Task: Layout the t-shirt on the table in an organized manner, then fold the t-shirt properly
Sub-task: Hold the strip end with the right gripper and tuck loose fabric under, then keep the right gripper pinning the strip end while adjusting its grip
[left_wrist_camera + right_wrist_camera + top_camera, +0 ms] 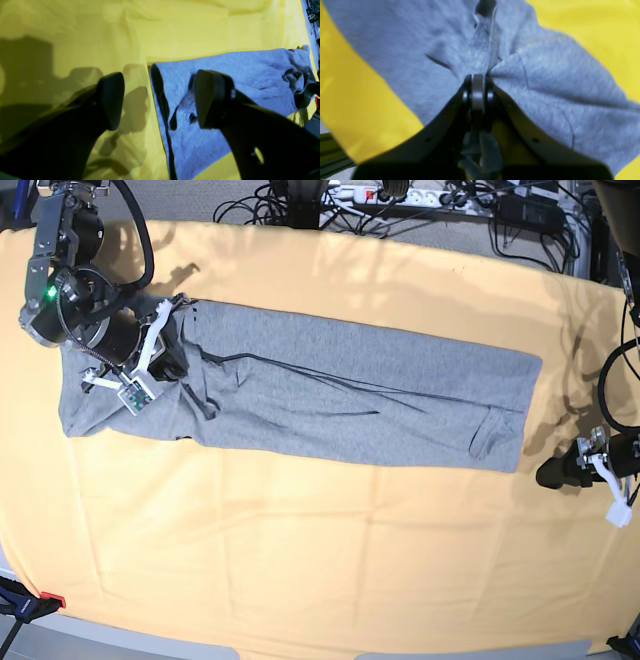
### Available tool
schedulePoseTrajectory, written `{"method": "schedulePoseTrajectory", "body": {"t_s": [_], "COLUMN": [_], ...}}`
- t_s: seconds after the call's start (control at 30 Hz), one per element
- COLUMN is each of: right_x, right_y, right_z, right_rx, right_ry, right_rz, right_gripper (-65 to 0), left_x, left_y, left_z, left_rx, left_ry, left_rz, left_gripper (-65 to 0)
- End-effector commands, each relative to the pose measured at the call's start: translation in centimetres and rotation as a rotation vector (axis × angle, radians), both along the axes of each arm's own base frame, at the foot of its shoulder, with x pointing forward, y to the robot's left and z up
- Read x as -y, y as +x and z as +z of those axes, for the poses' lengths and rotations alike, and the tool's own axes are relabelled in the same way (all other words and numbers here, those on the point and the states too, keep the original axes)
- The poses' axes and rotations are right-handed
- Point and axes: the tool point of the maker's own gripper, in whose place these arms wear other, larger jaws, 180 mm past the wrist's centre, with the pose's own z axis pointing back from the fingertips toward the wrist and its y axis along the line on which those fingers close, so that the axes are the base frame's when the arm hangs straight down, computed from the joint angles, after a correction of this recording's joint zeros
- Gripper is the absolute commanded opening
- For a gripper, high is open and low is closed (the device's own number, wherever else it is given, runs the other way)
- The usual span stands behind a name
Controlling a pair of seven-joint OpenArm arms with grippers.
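right claw tips buried in t-shirt

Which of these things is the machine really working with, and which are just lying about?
In the job:
- t-shirt
- table
- right pincer, pinching the shirt
- left pincer, open

Lying about:
- cables
- power strip

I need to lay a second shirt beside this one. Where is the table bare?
The widest bare patch is the table's near strip, between the t-shirt's long edge and the front edge. Another runs behind it toward the cables. It is crowded at both ends: right tool pinching fabric, left tool open beside it.
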Motion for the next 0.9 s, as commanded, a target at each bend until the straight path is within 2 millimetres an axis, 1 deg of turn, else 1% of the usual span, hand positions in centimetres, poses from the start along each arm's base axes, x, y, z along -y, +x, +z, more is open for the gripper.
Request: {"method": "schedulePoseTrajectory", "body": {"t_s": [0.0,0.1,0.23,0.27,0.3,0.37,0.4,0.47,0.5,0.6,0.63,0.67,0.73,0.77,0.8,0.83,0.87], "right_x": [-0.1,-0.3,-0.4,-0.4,-0.4,-0.3,-0.1,0.4,0.5,0.5,0.4,0.5,0.6,0.7,0.7,0.8,1.0], "right_y": [0.4,0.2,0.1,0.1,0.1,0.2,0.3,0.4,0.4,0.6,0.6,0.6,0.9,1.1,1.1,1.3,1.4], "right_z": [1.2,1.1,1.1,1.1,1.1,1.1,1.1,0.8,0.7,0.9,1.0,1.0,1.1,1.1,1.1,1.1,1.1], "right_rx": [0.04,0.029,0.027,0.027,0.027,0.026,0.024,0.022,0.024,0.036,0.038,0.036,0.039,0.041,0.041,0.042,0.044], "right_ry": [0.007,0.015,0.021,0.02,0.02,0.021,0.014,-0.013,-0.024,-0.018,-0.014,-0.012,0.005,0.013,0.019,0.026,0.027], "right_rz": [0.017,0.023,0.025,0.025,0.025,0.018,0.004,-0.007,-0.012,-0.012,-0.013,-0.021,-0.053,-0.066,-0.072,-0.083,-0.097], "right_gripper": [-65.0,-65.0,-54.3,-52.8,-52.7,-52.9,-54.3,-62.9,-65.0,-65.0,-60.9,-54.3,-39.2,-34.0,-32.9,-33.5,-35.6], "left_x": [-0.7,-0.7,-0.7,-0.7,-0.7,-0.7,-0.7,-0.7,-0.7,-0.7,-0.7,-0.7,-0.7,-0.7,-0.7,-0.7,-0.7], "left_y": [1.0,1.0,1.0,1.0,1.0,1.0,1.0,1.0,1.0,1.0,1.0,1.0,1.0,1.0,1.0,1.0,1.0], "left_z": [2.6,2.6,2.6,2.6,2.6,2.6,2.6,2.6,2.6,2.6,2.6,2.6,2.6,2.6,2.6,2.6,2.6], "left_rx": [0.075,0.075,0.075,0.075,0.075,0.075,0.075,0.075,0.075,0.075,0.075,0.074,0.074,0.074,0.074,0.074,0.074], "left_ry": [-0.008,-0.008,-0.008,-0.008,-0.008,-0.008,-0.008,-0.008,-0.009,-0.008,-0.008,-0.008,-0.008,-0.008,-0.008,-0.008,-0.008], "left_rz": [0.013,0.013,0.013,0.013,0.013,0.013,0.013,0.013,0.013,0.012,0.012,0.012,0.012,0.012,0.012,0.012,0.012], "left_gripper": [-20.5,-20.5,-20.5,-20.5,-20.5,-20.5,-20.5,-20.5,-20.5,-20.5,-20.5,-20.5,-20.5,-20.5,-20.5,-20.5,-20.5]}}
